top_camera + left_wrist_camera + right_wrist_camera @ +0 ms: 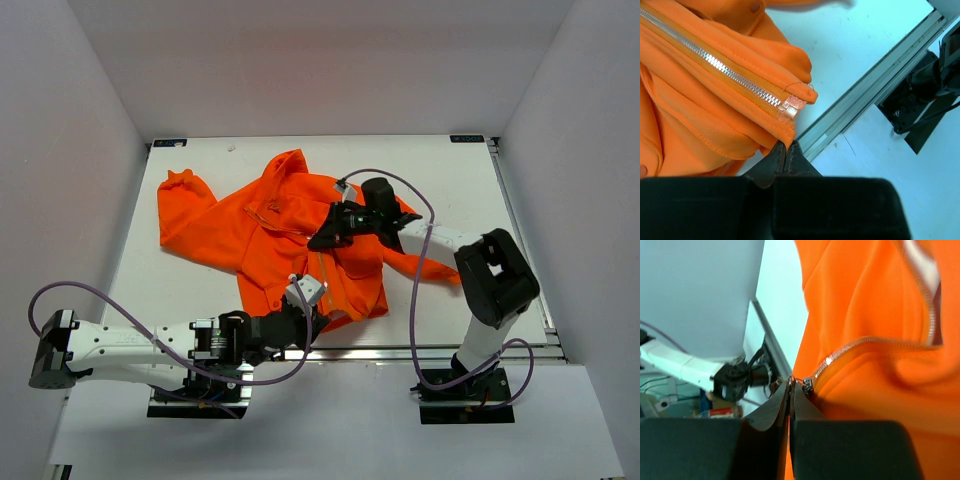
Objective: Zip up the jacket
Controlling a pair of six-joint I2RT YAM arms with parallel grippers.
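The orange jacket (255, 225) lies spread on the white table, its light zipper (322, 272) running toward the near hem. My left gripper (308, 318) is shut on the hem corner (785, 134), just below the zipper's bottom end (790, 107); in the left wrist view the closed teeth (722, 69) run up to the left. My right gripper (323, 240) sits mid-jacket, shut on the zipper pull (791, 382). The slider (807, 386) is right beside its fingertips, and the open teeth curve up to the right.
An aluminium rail (865, 90) edges the table just past the hem. The right arm's base (465, 380) and purple cables (415, 300) stand near the front right. White walls enclose the table on three sides.
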